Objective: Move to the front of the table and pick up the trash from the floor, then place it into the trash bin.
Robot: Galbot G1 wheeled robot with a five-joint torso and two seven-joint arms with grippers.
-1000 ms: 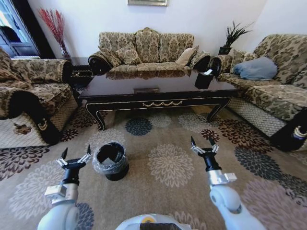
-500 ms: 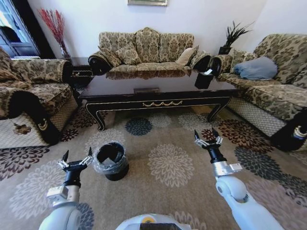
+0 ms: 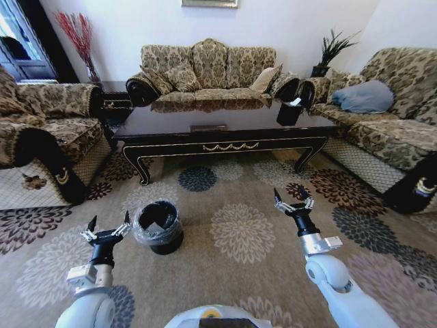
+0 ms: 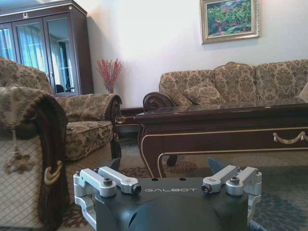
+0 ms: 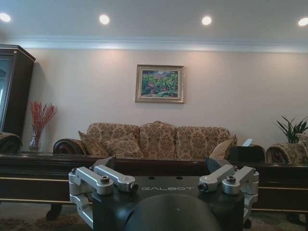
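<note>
The head view holds one small round black trash bin with a plastic liner at lower left of centre on the carpet, beside the released left claw. The released right claw hovers lower right. One glossy dark wooden coffee-table surface crosses the upper middle; the right wrist view adds one framed painting.

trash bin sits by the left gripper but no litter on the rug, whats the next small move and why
Probably roll closer to the table and tilt the head view down to look for trash. The left gripper and right gripper hover open and empty, the trash bin stands beside the left one, and the visible carpet holds no litter.
</note>
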